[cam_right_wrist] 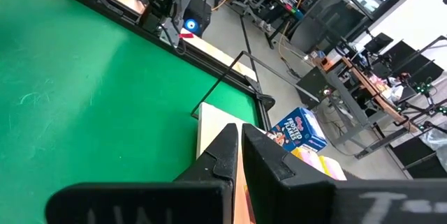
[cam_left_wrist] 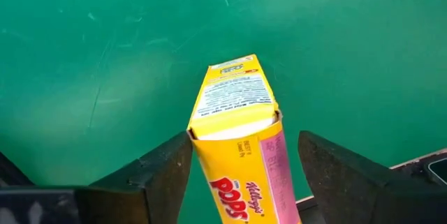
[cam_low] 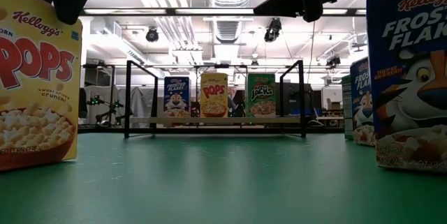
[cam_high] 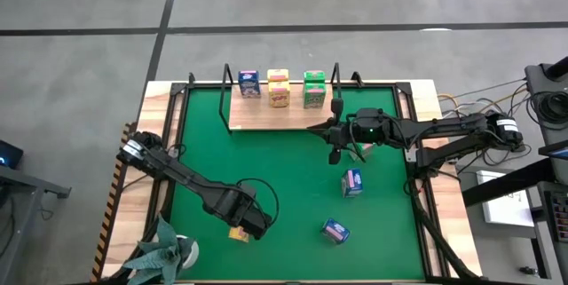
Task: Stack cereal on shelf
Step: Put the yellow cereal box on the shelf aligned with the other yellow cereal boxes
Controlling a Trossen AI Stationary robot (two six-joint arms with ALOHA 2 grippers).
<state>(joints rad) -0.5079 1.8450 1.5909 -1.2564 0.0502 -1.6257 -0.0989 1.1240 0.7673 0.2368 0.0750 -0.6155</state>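
Note:
A yellow cereal box (cam_left_wrist: 237, 147) stands upright on the green mat (cam_high: 266, 161) near its front left, also large in the low view (cam_low: 31, 77). My left gripper (cam_high: 251, 223) points down over it, open, one finger (cam_left_wrist: 157, 178) on each side of the box's top; a gap shows at the other finger (cam_left_wrist: 342, 175). On the wooden shelf (cam_high: 266, 116) at the far side stand one blue (cam_high: 249, 82), two yellow (cam_high: 279, 88) and two green boxes (cam_high: 314, 89). My right gripper (cam_high: 318, 128) hangs shut and level just in front of the shelf, holding nothing.
Two blue cereal boxes (cam_high: 352, 182) (cam_high: 335, 230) lie on the mat's right half; one fills the low view's right edge (cam_low: 408, 77). A potted plant (cam_high: 164, 251) sits at the near left corner. Black wire uprights (cam_low: 128, 98) stand at the shelf's ends.

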